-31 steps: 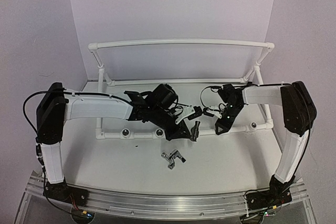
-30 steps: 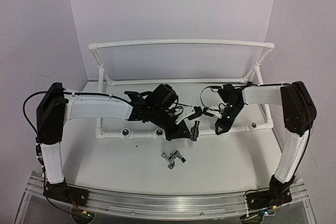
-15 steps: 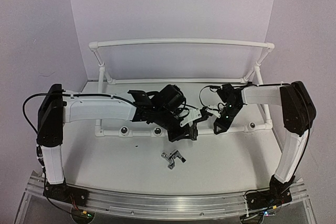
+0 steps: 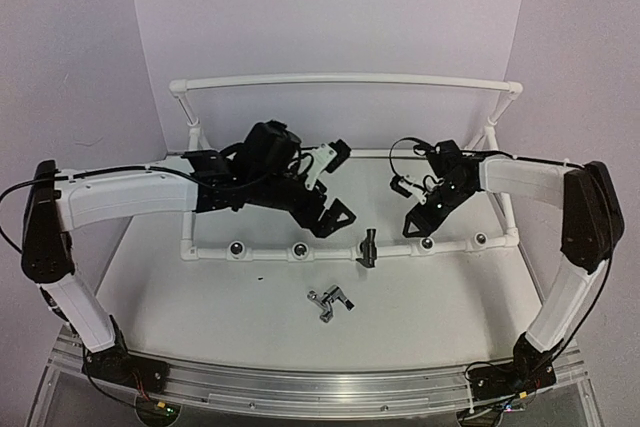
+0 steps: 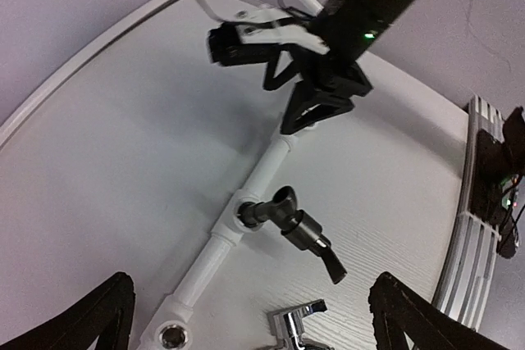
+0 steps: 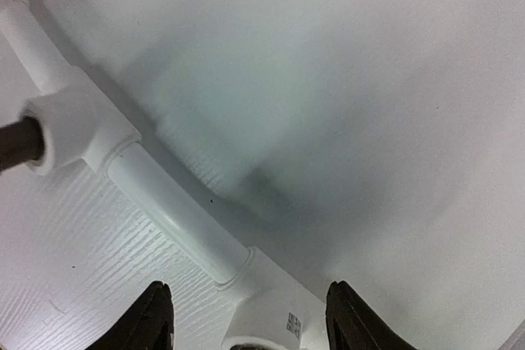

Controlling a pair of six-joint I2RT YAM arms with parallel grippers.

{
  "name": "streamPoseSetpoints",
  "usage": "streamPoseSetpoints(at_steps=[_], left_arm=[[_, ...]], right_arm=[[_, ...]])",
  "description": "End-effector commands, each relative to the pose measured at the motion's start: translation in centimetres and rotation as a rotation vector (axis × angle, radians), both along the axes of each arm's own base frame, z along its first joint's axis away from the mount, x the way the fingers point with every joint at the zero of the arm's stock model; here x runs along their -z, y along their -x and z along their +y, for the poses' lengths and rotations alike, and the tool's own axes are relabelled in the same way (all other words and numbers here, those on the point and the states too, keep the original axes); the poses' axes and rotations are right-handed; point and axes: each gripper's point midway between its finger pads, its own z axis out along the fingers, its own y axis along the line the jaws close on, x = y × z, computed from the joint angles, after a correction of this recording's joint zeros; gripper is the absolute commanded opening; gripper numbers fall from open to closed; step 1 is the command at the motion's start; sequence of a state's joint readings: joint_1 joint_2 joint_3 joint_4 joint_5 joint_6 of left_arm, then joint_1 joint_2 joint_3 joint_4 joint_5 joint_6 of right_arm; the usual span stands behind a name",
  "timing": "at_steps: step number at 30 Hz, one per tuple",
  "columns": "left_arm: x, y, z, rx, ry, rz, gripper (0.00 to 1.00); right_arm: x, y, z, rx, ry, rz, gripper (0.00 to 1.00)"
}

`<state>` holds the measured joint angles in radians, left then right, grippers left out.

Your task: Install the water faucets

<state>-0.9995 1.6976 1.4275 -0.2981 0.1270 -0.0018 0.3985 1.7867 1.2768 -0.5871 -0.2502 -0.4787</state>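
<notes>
A dark grey water faucet (image 4: 368, 247) stands plugged into a socket of the white pipe frame (image 4: 270, 253), with nothing touching it. In the left wrist view this faucet (image 5: 291, 223) juts from the pipe joint, lever pointing down-right. A second, shiny silver faucet (image 4: 330, 302) lies loose on the table in front; its top shows in the left wrist view (image 5: 295, 319). My left gripper (image 4: 338, 184) hovers wide open and empty, up and left of the plugged faucet (image 5: 254, 317). My right gripper (image 4: 411, 207) is open and empty over a pipe fitting (image 6: 279, 309).
The frame's front rail carries silver-ringed sockets (image 4: 238, 250) (image 4: 427, 243) (image 4: 482, 239). A tall white rail (image 4: 345, 79) spans the back, with walls close behind and beside it. The arm bases sit on an aluminium bar (image 4: 300, 387) at the near edge.
My left gripper let go of the dark faucet, opened wide and drew back up and to the left. The faucet stayed in its socket. My right gripper opened wider and rose slightly.
</notes>
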Motion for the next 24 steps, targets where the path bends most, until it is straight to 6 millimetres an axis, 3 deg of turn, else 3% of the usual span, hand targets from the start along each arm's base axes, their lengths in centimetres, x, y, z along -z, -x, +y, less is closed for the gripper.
streamPoseSetpoints(at_steps=[1, 4, 9, 11, 16, 24], left_arm=[[-1.9, -2.0, 3.2, -0.254, 0.150, 0.073, 1.00], [0.8, -2.6, 4.6, -0.386, 0.089, 0.094, 1.00], [6.8, -2.3, 4.5, -0.516, -0.136, 0.134, 1.00], [8.0, -2.4, 4.4, -0.586, -0.168, 0.159, 1.00], [9.0, -1.7, 3.6, -0.693, -0.145, 0.192, 1.00], [10.6, 0.6, 0.5, -0.724, -0.146, 0.211, 1.00]], right_arm=[[-5.0, 1.0, 1.0, 0.016, -0.134, -0.058, 0.60], [-4.8, 2.8, 1.5, -0.018, -0.151, -0.021, 0.55], [-2.5, 6.0, 2.8, -0.059, -0.076, 0.026, 0.53], [-1.6, 6.5, 3.1, -0.052, -0.060, 0.047, 0.52], [0.4, 8.0, 4.5, -0.034, -0.076, 0.121, 0.48], [1.1, 8.5, 7.2, -0.012, -0.125, 0.184, 0.47]])
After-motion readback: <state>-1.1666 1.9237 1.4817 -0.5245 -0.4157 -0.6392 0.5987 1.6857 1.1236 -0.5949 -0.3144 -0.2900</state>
